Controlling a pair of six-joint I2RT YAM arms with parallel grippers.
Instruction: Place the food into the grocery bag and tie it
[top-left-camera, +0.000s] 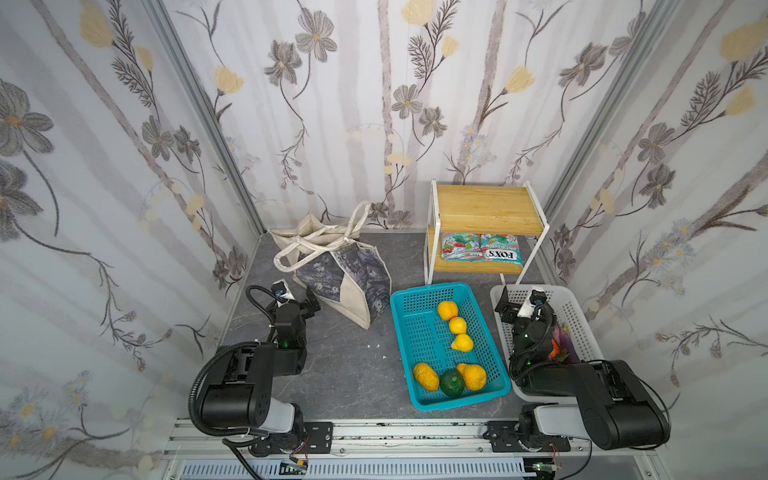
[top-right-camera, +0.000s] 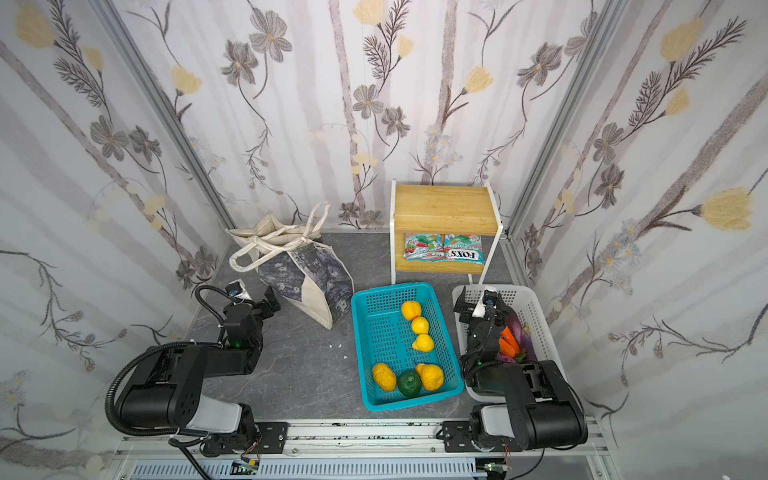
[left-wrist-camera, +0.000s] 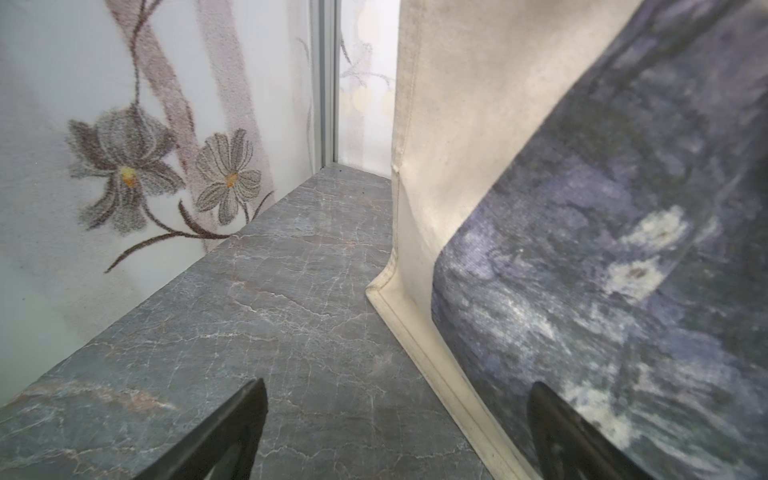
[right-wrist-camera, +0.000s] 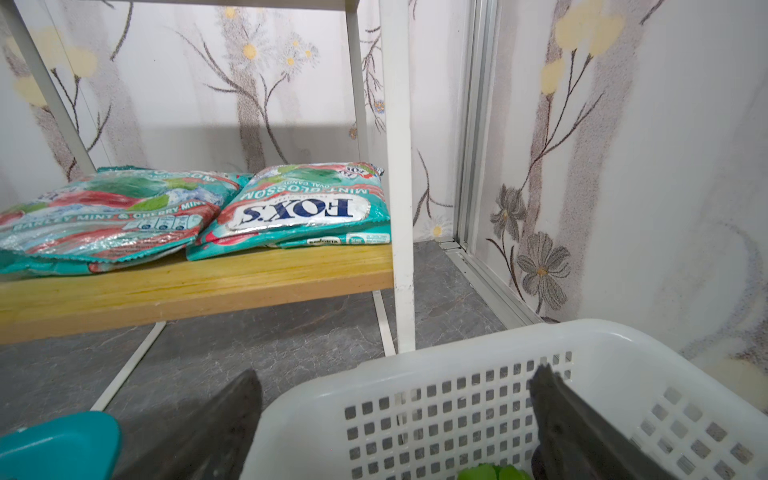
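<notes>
The grocery bag (top-left-camera: 347, 276) (top-right-camera: 309, 274), a cream tote with a grey printed panel, stands slumped at the back left, its straps (top-left-camera: 320, 245) crumpled on top. The food lies apart from it: several yellow-orange fruits (top-left-camera: 457, 325) (top-right-camera: 420, 325) and one green fruit (top-left-camera: 452, 383) in the teal basket (top-left-camera: 409, 328) (top-right-camera: 370, 332), and two teal-and-red snack packets (top-left-camera: 482, 247) (top-right-camera: 444, 246) (right-wrist-camera: 291, 208) on the rack's lower shelf. My left gripper (top-left-camera: 309, 305) (top-right-camera: 271, 301) (left-wrist-camera: 399, 384) is open and empty beside the bag's (left-wrist-camera: 602, 249) lower corner. My right gripper (top-left-camera: 505, 305) (top-right-camera: 462, 307) (right-wrist-camera: 399, 371) is open over the white basket's far rim.
A wooden two-shelf rack (top-left-camera: 486, 208) (top-right-camera: 444, 208) with white legs stands at the back right. The white basket (top-left-camera: 573, 316) (top-right-camera: 536, 316) (right-wrist-camera: 457, 374) holds purple, orange and green vegetables (top-right-camera: 513, 338) under my right arm. Papered walls close in on three sides.
</notes>
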